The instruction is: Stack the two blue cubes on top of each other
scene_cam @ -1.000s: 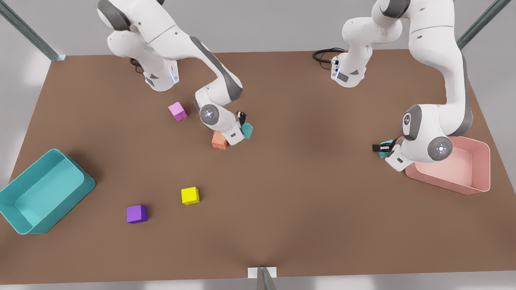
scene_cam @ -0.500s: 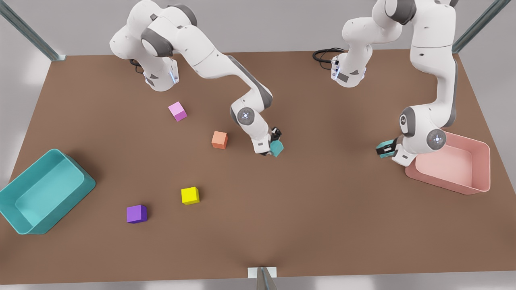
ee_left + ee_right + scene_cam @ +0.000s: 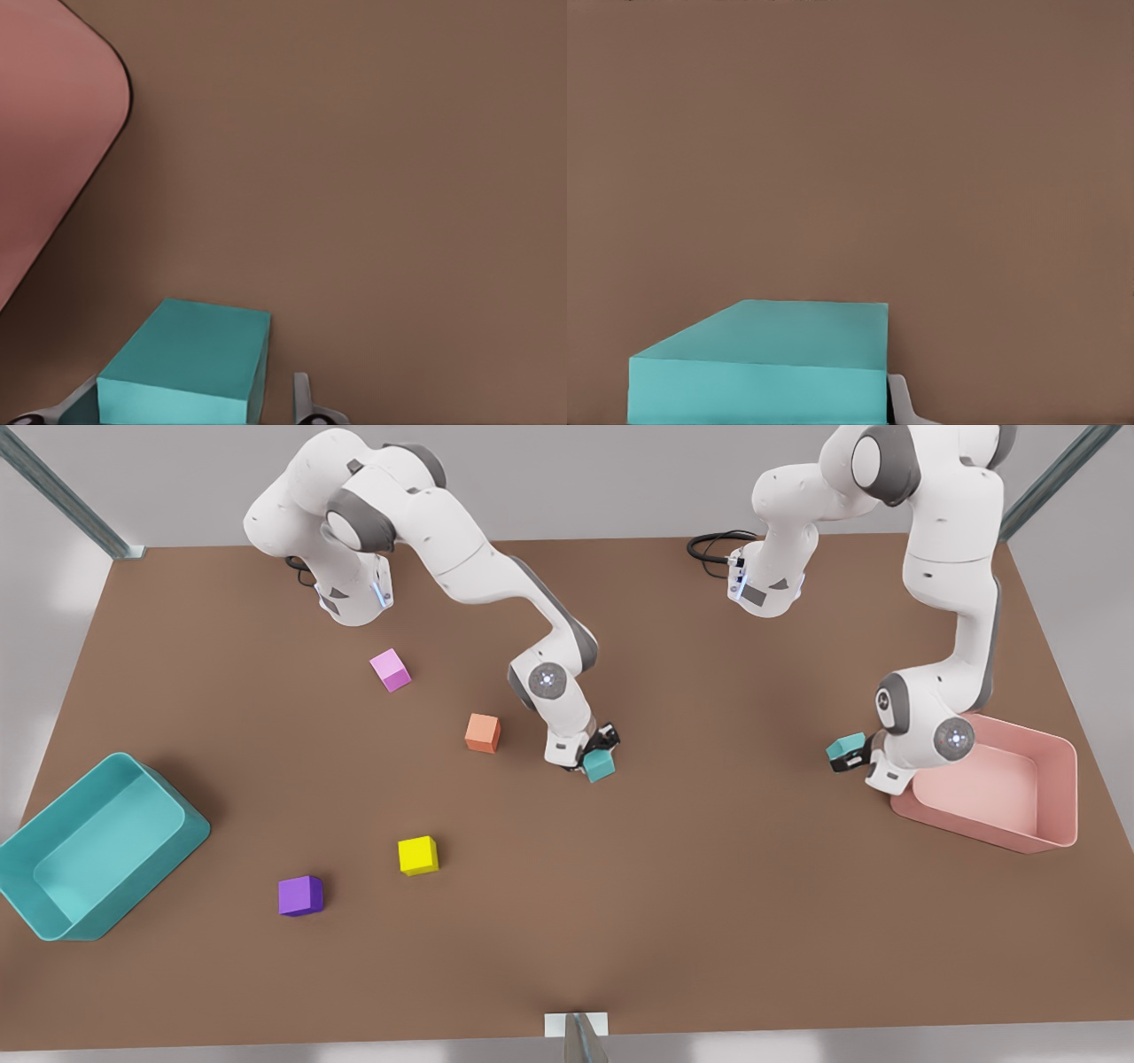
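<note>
teal cubes sit between fingers, one in each gripper: left gripper (image 3: 849,755) is open around its cube (image 3: 845,747) near the pink bin (image 3: 1054,815), right gripper (image 3: 601,755) brings the other cube (image 3: 600,764) mid-table, probably as the base.

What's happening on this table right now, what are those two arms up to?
Each arm is at one of the two teal cubes. The left gripper, beside the pink bin, is open around one teal cube. The right gripper, near the table's middle by the orange cube, is shut on the other teal cube. The cubes are far apart, so nothing is stacked yet.
</note>
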Robot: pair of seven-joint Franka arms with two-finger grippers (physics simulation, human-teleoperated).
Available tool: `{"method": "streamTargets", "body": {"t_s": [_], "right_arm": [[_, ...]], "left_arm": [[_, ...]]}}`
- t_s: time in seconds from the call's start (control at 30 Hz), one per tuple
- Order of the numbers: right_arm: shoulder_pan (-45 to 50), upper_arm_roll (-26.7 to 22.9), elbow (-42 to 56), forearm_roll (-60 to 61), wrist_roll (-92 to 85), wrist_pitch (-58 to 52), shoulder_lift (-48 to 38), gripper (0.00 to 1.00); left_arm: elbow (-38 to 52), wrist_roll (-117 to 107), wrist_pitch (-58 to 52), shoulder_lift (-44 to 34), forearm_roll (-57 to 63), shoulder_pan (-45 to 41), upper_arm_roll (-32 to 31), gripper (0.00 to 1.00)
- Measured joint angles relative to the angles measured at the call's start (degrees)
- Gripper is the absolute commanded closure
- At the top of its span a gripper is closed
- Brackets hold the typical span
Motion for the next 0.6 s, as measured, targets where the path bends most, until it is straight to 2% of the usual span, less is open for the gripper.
{"method": "streamTargets", "body": {"t_s": [0.03,0.07,0.1,0.13,0.3,0.47,0.6], "right_arm": [[0.0,0.0,0.3,0.1,0.9,0.0,0.5,0.0],[0.0,0.0,0.6,0.5,1.6,0.0,0.9,0.0],[0.0,0.0,0.9,0.9,2.0,-0.1,1.2,0.0],[0.0,0.0,1.1,1.4,2.3,-0.1,1.3,0.0],[-0.1,0.0,1.3,2.8,3.0,-0.2,1.3,0.0],[-1.0,-0.5,0.7,3.2,3.4,-1.8,-2.4,0.0],[-8.5,-0.5,1.3,1.8,3.4,-10.3,-12.1,0.0]], "left_arm": [[0.0,-0.1,0.6,0.5,0.0,0.1,0.0,0.0],[0.0,-0.2,1.2,0.8,0.1,0.1,0.0,0.3],[0.0,-0.3,1.6,0.9,0.1,0.1,0.0,0.48],[0.0,-0.5,2.0,0.9,0.2,0.1,0.0,0.59],[0.6,-2.4,0.7,-3.4,1.4,-0.5,-1.8,0.59],[13.9,-3.5,-9.9,-4.1,1.4,-1.8,-6.1,0.57],[25.8,-3.9,-18.2,-0.2,1.2,-4.9,-8.1,0.57]]}}
